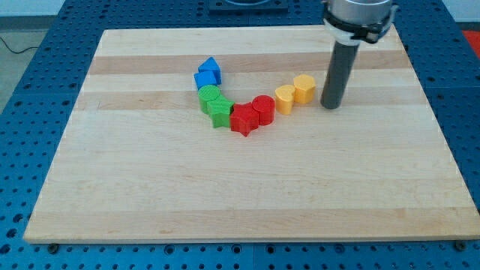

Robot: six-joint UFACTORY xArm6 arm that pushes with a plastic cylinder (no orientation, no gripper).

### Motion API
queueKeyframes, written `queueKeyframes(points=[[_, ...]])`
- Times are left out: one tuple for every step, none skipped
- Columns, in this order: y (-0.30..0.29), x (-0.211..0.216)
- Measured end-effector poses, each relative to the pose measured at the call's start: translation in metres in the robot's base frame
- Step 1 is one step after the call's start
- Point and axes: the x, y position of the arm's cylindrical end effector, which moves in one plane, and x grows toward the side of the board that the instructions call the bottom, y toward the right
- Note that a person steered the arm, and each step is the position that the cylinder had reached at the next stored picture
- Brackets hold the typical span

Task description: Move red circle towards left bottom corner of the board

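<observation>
The red circle (263,109) sits near the middle of the wooden board (150,187), in a curved row of blocks. It touches a red star-like block (244,118) on its left. My tip (331,104) rests on the board to the view's right of the row, a short gap right of the yellow blocks and well right of the red circle.
Left of the red star are a green star-like block (220,114) and a green circle (209,97), then two blue blocks (208,73) toward the view's top. Right of the red circle are two yellow blocks (285,98), (304,88).
</observation>
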Motion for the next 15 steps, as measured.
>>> queueKeyframes(points=[[0.000,-0.017],[0.000,-0.040],[-0.034,-0.044],[-0.078,-0.021],[-0.098,0.027],[-0.112,0.058],[-0.113,0.058],[-0.108,0.061],[-0.087,0.077],[-0.100,0.092],[-0.141,0.108],[-0.133,0.105],[-0.079,0.098],[-0.059,0.113],[-0.090,0.135]])
